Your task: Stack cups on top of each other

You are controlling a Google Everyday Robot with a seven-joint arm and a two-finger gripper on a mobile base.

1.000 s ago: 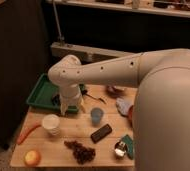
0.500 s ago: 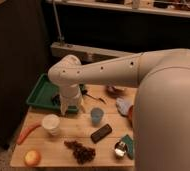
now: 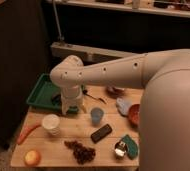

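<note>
A small light-blue cup stands upright near the middle of the wooden table. A squat white cup stands upright to its left, a hand's width away. My white arm reaches in from the right. My gripper hangs below the wrist, over the table just behind and between the two cups, next to the green tray. It holds nothing that I can see.
A green tray sits at the back left. An orange-red bowl and a dark maroon bowl are at the right. A black bar, grapes, a carrot, an orange fruit and a teal item lie in front.
</note>
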